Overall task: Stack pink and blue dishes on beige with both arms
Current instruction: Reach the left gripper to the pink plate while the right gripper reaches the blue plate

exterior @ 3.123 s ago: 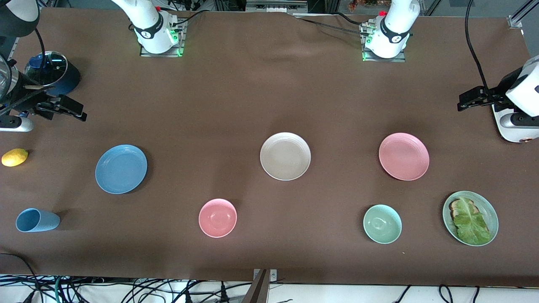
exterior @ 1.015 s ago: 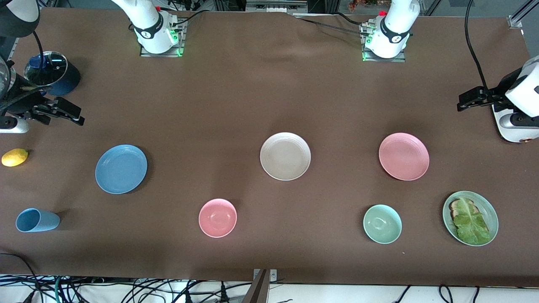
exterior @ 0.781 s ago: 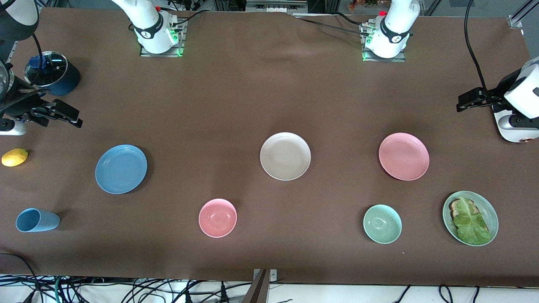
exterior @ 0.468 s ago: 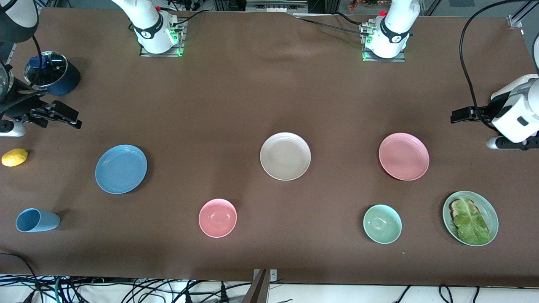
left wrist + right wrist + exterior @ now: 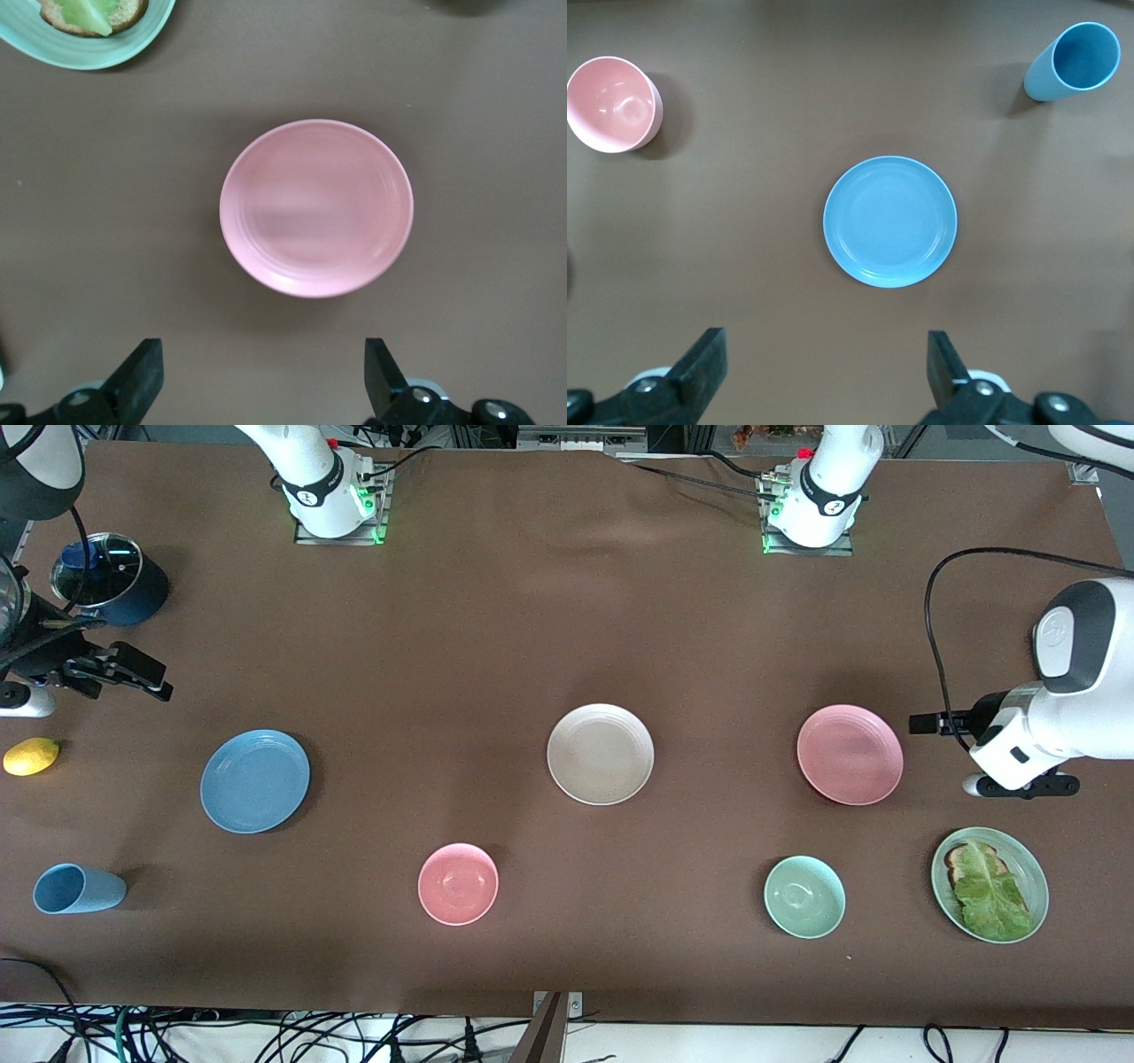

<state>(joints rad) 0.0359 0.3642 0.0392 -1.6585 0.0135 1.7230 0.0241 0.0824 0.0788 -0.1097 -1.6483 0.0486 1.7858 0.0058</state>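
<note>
The beige plate [image 5: 601, 754] lies mid-table. Beside it toward the left arm's end rests the pink plate [image 5: 850, 754], and the blue plate [image 5: 255, 780] lies toward the right arm's end. My left gripper [image 5: 930, 724] hangs over bare cloth just off the pink plate's rim, on the side of the left arm's end. In the left wrist view it [image 5: 264, 372] is open and empty, apart from the pink plate [image 5: 316, 208]. My right gripper [image 5: 146, 675] hovers over the cloth, off the blue plate. The right wrist view shows it [image 5: 827, 367] open, clear of the blue plate [image 5: 890, 221].
Nearer the front camera stand a pink bowl [image 5: 458, 883], a mint bowl [image 5: 804, 896], a green plate with toast and lettuce [image 5: 990, 884] and an upright blue cup [image 5: 78, 888]. A lemon [image 5: 31, 755] and a lidded dark pot [image 5: 106, 576] sit at the right arm's end.
The left arm has swung in from the table's end and its gripper now hangs close to the pink plate. The right gripper has shifted only slightly. No plate has moved.
</note>
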